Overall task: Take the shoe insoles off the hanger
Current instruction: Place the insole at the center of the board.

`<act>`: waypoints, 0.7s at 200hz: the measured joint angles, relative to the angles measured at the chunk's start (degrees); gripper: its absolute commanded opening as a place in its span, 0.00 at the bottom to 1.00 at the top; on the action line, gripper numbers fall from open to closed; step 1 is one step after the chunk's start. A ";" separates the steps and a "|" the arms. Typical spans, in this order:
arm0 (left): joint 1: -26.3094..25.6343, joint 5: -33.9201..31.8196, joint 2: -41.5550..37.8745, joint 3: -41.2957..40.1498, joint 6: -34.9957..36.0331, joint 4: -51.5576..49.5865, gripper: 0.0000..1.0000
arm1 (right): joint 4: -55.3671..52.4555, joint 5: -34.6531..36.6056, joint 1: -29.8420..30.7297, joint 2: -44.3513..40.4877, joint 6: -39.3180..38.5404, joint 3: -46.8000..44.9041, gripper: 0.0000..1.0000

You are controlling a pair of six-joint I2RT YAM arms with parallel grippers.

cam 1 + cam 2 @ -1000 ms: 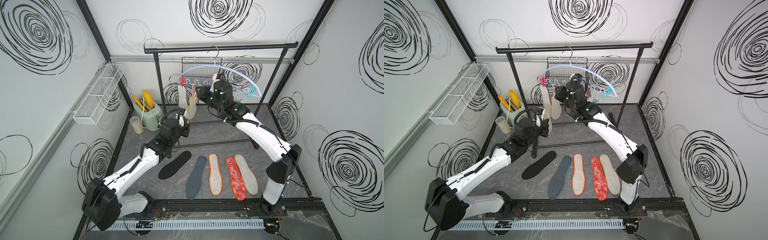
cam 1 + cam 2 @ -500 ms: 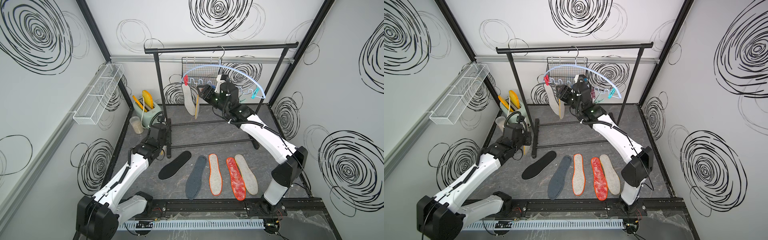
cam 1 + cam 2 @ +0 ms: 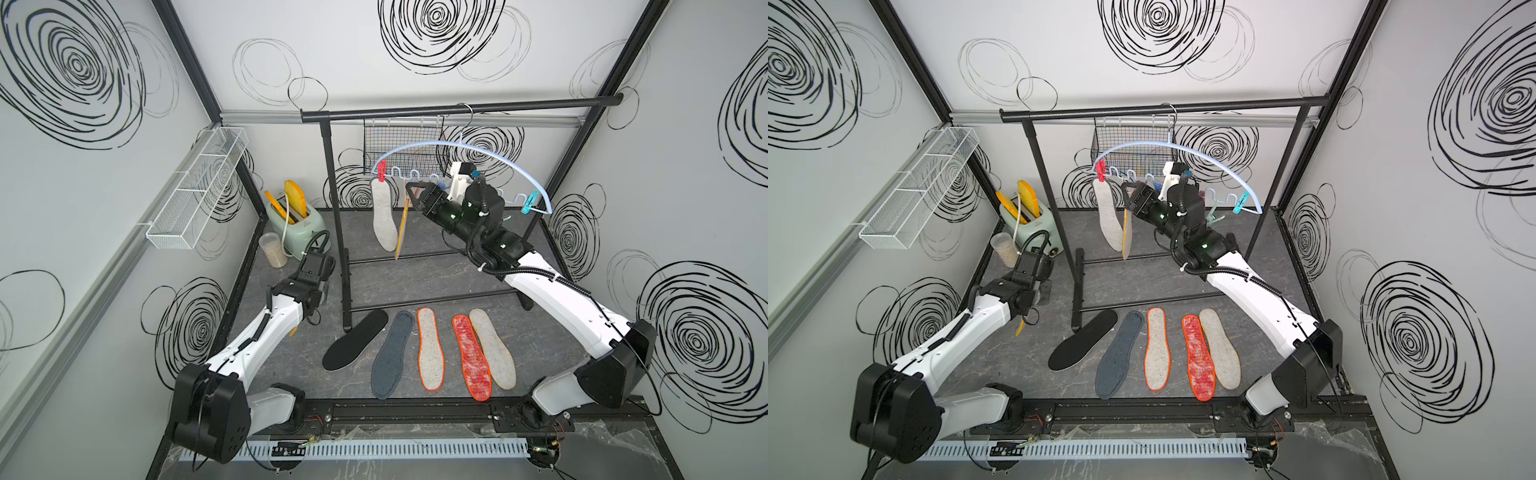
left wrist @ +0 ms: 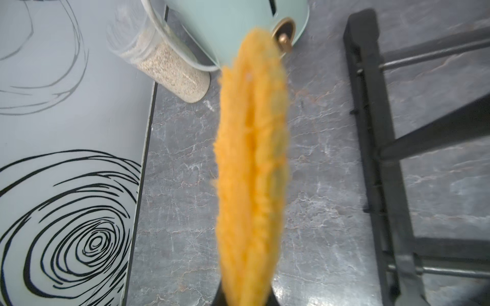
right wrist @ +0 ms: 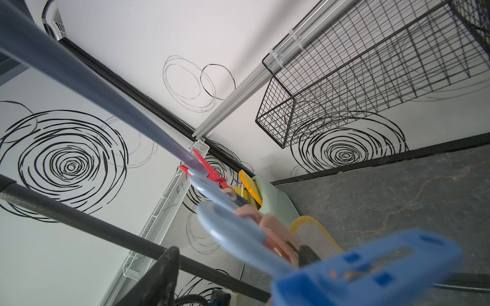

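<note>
The left gripper (image 4: 245, 298) is clamped on a fuzzy orange-yellow insole (image 4: 250, 159), low over the grey floor (image 4: 318, 159) near the mint-green toaster (image 3: 295, 224). The right gripper (image 3: 409, 193) is up at the pale blue hanger (image 3: 457, 145), jaws apart around its wavy lower bar beside a blue peg (image 5: 275, 233). A beige felt insole (image 3: 382, 216) hangs from the red peg (image 3: 381, 169), with a yellow-edged insole (image 3: 401, 232) edge-on just beside it. On the floor, in a row, lie a black insole (image 3: 355, 340), a grey-blue insole (image 3: 392, 353), a white orange-edged insole (image 3: 430, 349), a red insole (image 3: 471, 357) and a second beige insole (image 3: 492, 349)
</note>
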 measured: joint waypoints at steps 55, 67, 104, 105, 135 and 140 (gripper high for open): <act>3.89 1.62 5.44 0.70 -0.15 -1.66 0.41 | -0.02 -1.70 -0.90 0.02 -0.63 0.02 0.80; 4.57 2.38 5.95 1.03 -0.04 -1.53 0.45 | -0.07 -1.97 -1.01 0.02 -0.83 0.02 0.81; 5.92 5.92 6.19 1.25 -0.17 -0.98 0.52 | 0.00 -2.12 -1.05 0.02 -1.75 -0.61 0.82; 5.97 6.10 6.14 1.25 -0.26 -0.92 0.52 | 0.07 -2.10 -1.05 0.02 -1.84 -0.70 0.82; 7.41 10.45 3.50 1.11 -0.48 0.57 0.52 | 2.08 -1.95 -1.05 -0.50 -3.74 -3.15 0.82; 7.69 11.28 2.71 1.11 -0.59 0.72 0.52 | 2.51 -1.90 -1.05 -0.68 -4.13 -3.63 0.82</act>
